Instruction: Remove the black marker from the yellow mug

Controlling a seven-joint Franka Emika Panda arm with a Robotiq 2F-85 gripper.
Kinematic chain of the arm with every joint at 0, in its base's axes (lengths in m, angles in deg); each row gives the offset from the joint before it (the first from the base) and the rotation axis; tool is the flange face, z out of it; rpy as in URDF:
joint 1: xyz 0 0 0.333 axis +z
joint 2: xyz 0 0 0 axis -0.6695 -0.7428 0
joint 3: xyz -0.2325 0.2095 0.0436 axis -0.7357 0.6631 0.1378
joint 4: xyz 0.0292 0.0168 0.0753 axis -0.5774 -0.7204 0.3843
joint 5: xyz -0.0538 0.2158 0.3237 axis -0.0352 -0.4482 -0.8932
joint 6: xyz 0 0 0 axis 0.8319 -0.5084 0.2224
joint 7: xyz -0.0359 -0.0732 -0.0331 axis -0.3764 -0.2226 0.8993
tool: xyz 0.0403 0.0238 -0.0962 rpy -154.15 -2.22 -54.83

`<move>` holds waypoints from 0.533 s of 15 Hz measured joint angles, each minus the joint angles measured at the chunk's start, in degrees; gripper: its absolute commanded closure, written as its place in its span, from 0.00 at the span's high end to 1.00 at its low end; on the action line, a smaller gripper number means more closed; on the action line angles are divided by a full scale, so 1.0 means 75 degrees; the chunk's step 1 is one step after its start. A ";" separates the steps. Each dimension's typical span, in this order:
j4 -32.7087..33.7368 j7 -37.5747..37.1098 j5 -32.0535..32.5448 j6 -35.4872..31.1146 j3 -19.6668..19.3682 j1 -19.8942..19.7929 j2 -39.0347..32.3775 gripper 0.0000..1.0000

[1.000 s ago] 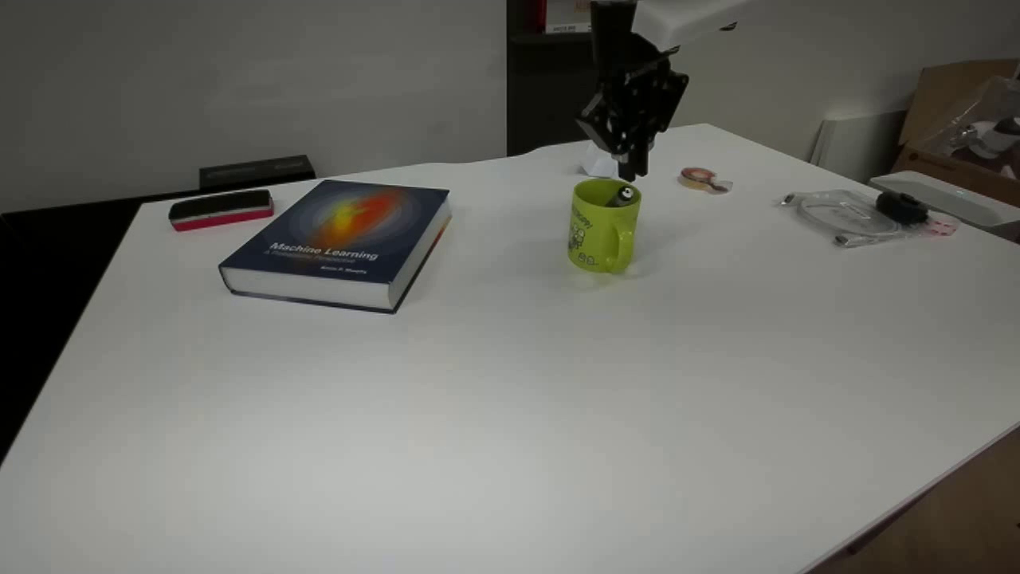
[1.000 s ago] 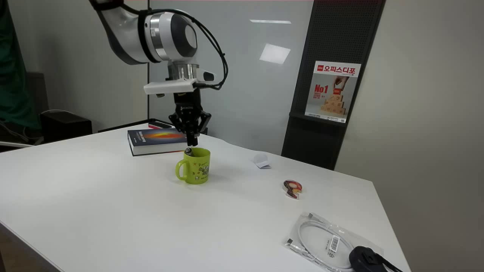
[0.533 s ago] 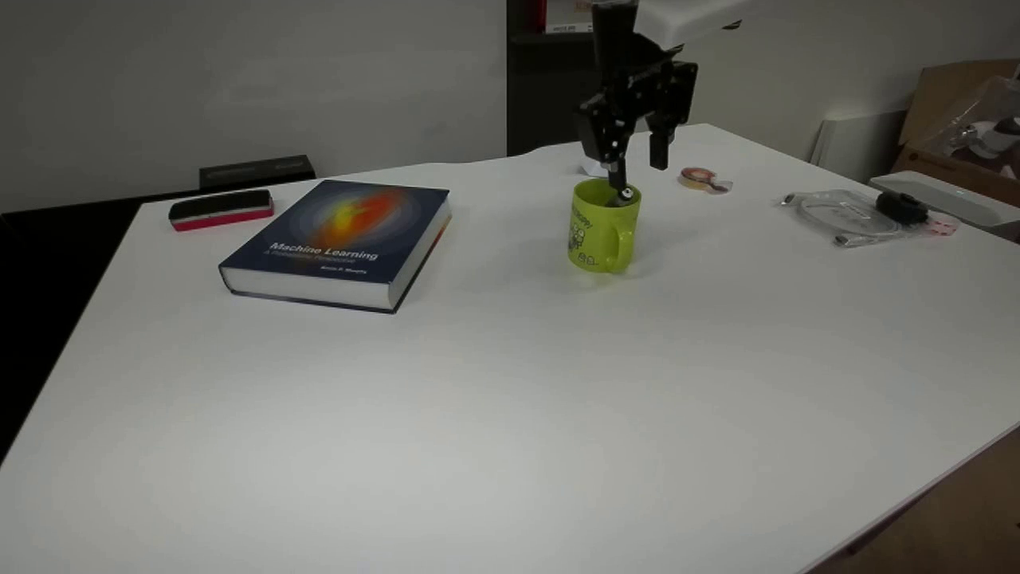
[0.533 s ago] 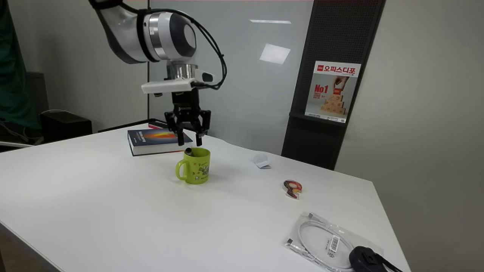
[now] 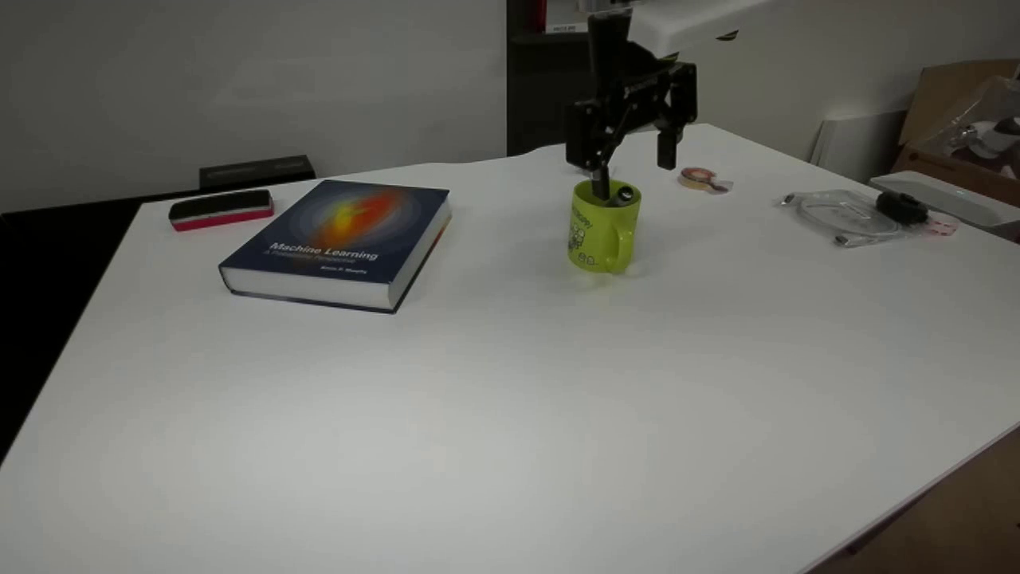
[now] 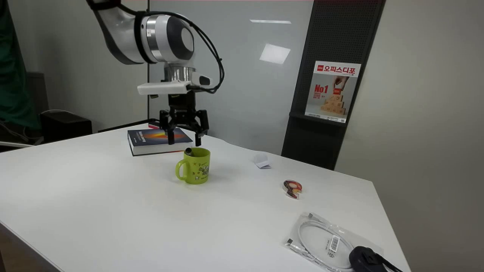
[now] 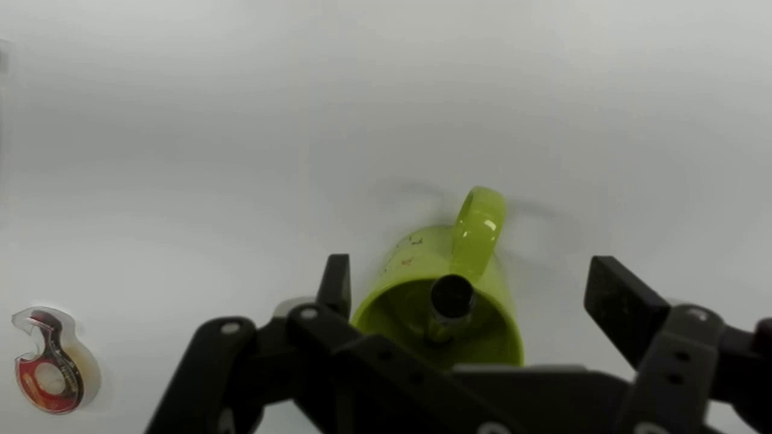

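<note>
The yellow mug (image 5: pixel 590 239) stands upright on the table, a yellow-green cup with its handle toward the camera in an exterior view. Inside it the black marker (image 7: pixel 452 295) leans against the rim on the handle side, its round dark end poking out at the top. Above the mug, with fingers pointing down, hangs my gripper (image 6: pixel 184 144), its jaws wide apart. In the wrist view the mug opening and the marker's end appear between the two fingers (image 7: pixel 621 307); neither finger touches the marker there. The lower part of the marker is hidden by the mug in both exterior views.
A thick blue book (image 5: pixel 335 239) lies to one side of the mug, a red-and-black eraser-like block (image 5: pixel 221 210) behind it. A tape dispenser (image 6: pixel 292 189), a folded white paper (image 6: pixel 261 160) and a bagged white cable (image 6: pixel 329 241) lie on the mug's other side.
The gripper's fingers have spread from nearly together to wide apart. In an exterior view the arm has shifted slightly left. Mug and marker stay where they were.
</note>
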 measured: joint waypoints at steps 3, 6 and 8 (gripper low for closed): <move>-0.0001 0.0033 -0.0103 -0.0005 0.0085 -0.0032 -0.0089 0.69; -0.0001 0.0065 -0.0173 -0.0046 0.0124 -0.0054 -0.0163 0.56; -0.0001 0.0096 -0.0230 -0.0090 0.0126 -0.0075 -0.0191 0.41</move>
